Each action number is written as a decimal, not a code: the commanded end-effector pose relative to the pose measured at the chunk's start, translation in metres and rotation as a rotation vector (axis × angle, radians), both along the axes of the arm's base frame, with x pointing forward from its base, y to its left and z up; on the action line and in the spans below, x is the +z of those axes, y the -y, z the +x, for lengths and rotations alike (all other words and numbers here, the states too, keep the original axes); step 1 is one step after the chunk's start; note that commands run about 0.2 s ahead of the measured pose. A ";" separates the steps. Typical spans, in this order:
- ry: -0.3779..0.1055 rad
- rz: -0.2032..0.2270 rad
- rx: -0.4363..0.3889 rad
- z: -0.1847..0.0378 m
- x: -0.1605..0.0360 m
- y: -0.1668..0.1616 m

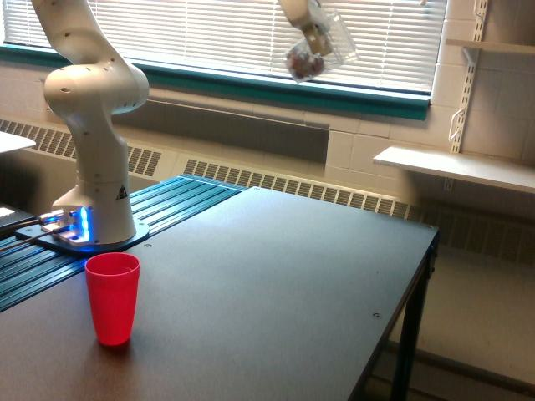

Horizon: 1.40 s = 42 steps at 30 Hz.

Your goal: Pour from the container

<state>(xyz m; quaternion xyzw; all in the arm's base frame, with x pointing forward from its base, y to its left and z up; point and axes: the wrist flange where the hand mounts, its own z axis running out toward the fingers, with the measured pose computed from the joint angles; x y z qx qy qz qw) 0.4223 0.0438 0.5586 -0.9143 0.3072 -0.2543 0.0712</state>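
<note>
Care matters most in this carry: from where I stand, the tilted cup (316, 52) should be levelled, brought over the red cup (112, 297) and lowered close before tipping, or the brownish pieces will scatter across the bench (276, 284). The end effector (311, 29) is clamped on the cup, high in front of the blinds. The cup sits just below and beside it, well apart from the red cup on the bench.
</note>
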 end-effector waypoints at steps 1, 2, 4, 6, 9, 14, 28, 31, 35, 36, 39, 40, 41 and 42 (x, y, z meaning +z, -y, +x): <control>-0.043 0.025 -0.156 -0.009 0.001 0.033; -0.057 0.038 -0.176 -0.011 -0.001 0.038; -0.090 0.033 -0.201 -0.015 -0.007 0.043; -0.134 0.033 -0.235 -0.021 -0.015 0.050; -0.156 0.065 -0.280 -0.026 -0.019 0.059; -0.164 0.085 -0.322 -0.033 -0.021 0.069; -0.125 0.077 -0.385 -0.061 -0.023 0.083; -0.151 0.078 -0.411 -0.077 -0.031 0.088; -0.218 0.065 -0.438 -0.100 -0.047 0.095; -0.231 0.073 -0.449 -0.104 -0.050 0.097; -0.269 0.080 -0.479 -0.116 -0.062 0.108; -0.285 0.074 -0.482 -0.120 -0.066 0.111; -0.297 0.072 -0.485 -0.124 -0.068 0.115; -0.308 0.076 -0.499 -0.127 -0.072 0.120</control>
